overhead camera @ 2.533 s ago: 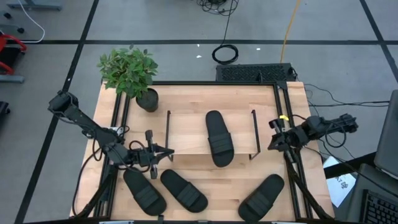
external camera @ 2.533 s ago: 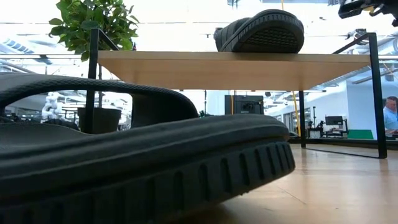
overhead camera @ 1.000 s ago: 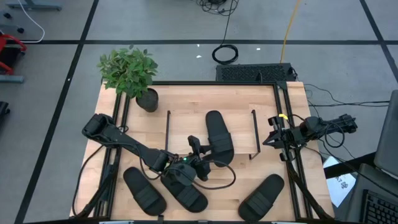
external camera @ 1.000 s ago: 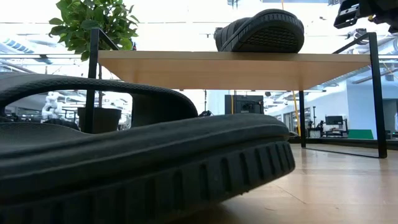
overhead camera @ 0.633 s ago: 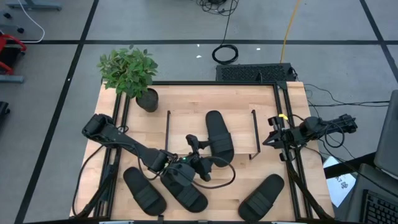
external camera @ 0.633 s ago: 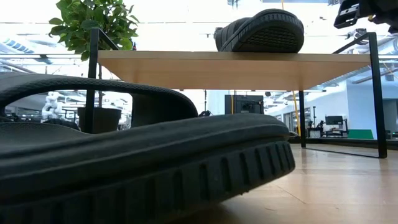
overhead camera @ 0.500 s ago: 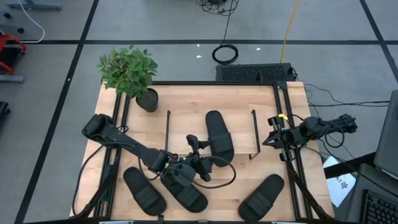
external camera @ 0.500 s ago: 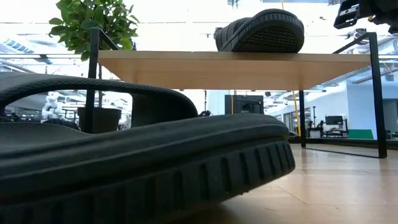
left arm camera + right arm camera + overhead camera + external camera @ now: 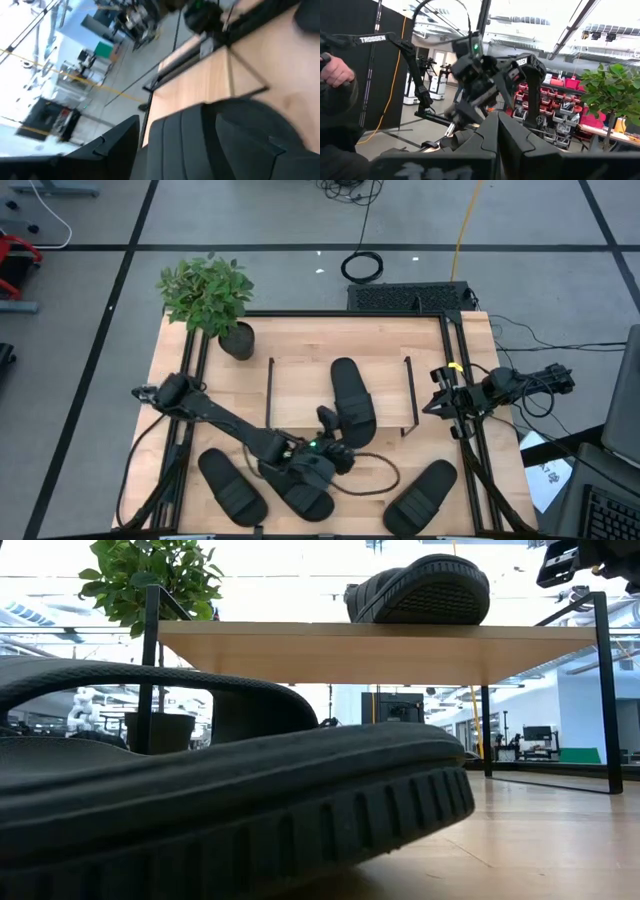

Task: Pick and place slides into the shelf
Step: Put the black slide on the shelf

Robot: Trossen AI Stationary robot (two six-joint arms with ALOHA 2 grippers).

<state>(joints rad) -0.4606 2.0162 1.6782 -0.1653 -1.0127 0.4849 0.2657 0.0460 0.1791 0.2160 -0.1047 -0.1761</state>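
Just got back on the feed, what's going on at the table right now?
The left gripper is at the front end of the slide on the shelf, not yet gripping it. That one slide already lies on the shelf. Three more slides wait on the table, front left, front middle and front right. The right gripper waits shut beside the shelf's right frame.

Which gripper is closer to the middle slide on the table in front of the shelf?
Left. The left gripper is at the slide on the shelf, but its wrist hangs over the middle slide. The right gripper waits at the table's right edge, beyond the shelf.
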